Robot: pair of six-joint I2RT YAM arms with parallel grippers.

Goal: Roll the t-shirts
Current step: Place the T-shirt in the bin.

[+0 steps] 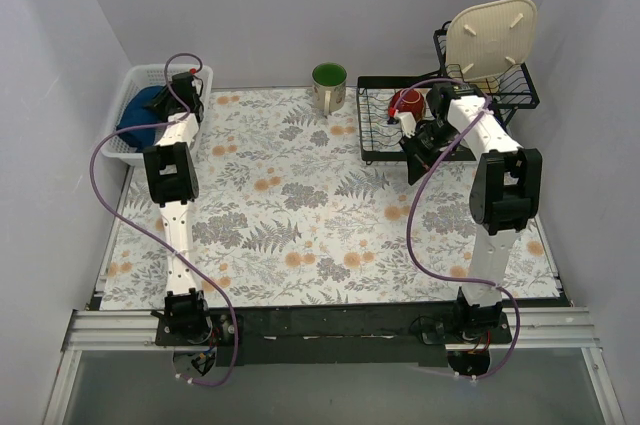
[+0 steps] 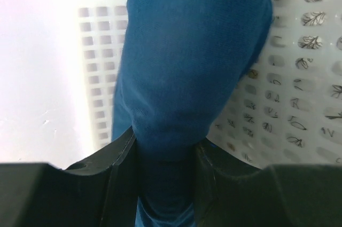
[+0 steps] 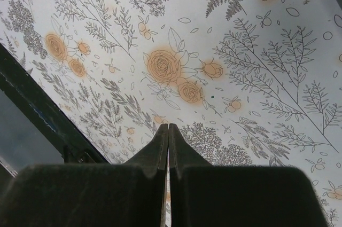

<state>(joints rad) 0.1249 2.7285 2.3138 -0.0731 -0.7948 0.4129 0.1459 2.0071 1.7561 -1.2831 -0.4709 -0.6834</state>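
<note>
Evidently the left gripper (image 2: 163, 149) clamps the bunched dark navy-blue cotton t-shirt (image 2: 187, 61), which extends toward twelve o'clock; right gripper (image 3: 169, 131) clenched empty.

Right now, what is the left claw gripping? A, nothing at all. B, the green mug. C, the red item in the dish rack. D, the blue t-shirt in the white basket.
D: the left wrist view shows the blue t-shirt pinched between the fingers of the left claw, inside the white basket.
</note>
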